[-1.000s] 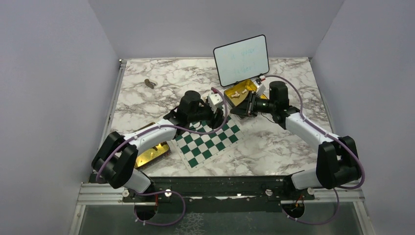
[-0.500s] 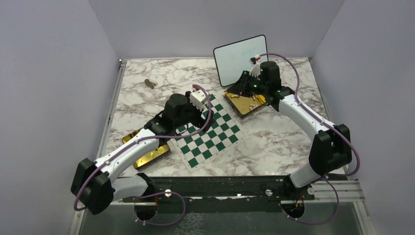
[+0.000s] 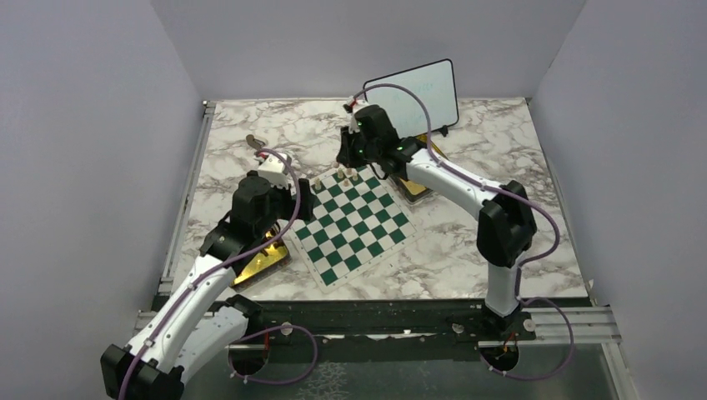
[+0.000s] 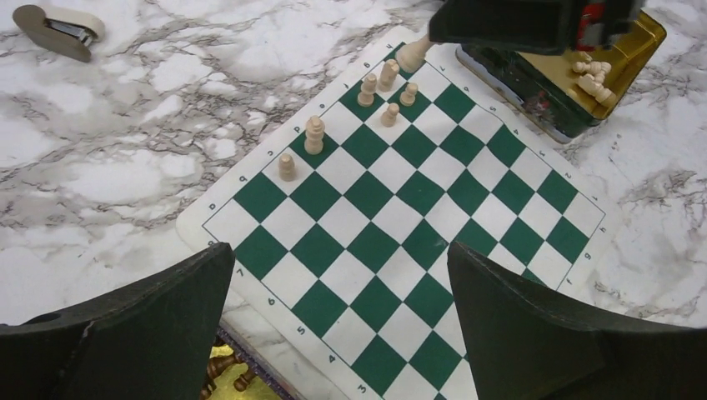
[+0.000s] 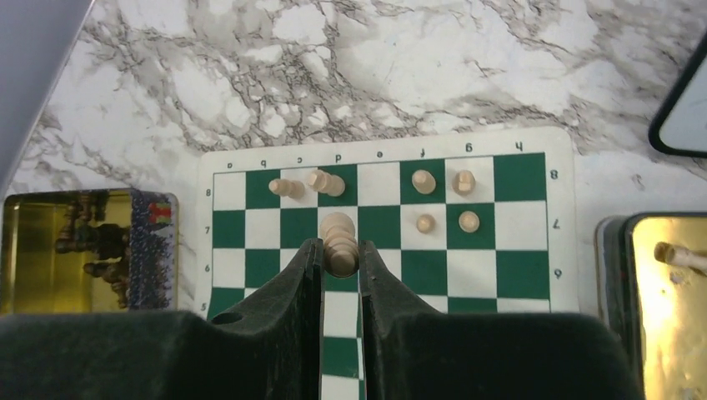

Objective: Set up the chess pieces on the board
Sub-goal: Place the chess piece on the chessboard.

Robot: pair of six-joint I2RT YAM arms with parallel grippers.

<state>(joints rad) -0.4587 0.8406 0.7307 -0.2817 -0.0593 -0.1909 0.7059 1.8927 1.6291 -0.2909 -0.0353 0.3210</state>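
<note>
Right hand (image 5: 340, 250) now over board (image 5: 518, 275) (clamping 1 pale piece (image 5: 338, 228)).

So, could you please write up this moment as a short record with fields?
surface: chessboard flat on marble table
set so far: six pale chessmen, all in the rows marked 7 and 8
right gripper: shut on a pale piece, over the board
left gripper: open, holding nothing
supply: tin of dark pieces; tin of pale pieces
</note>
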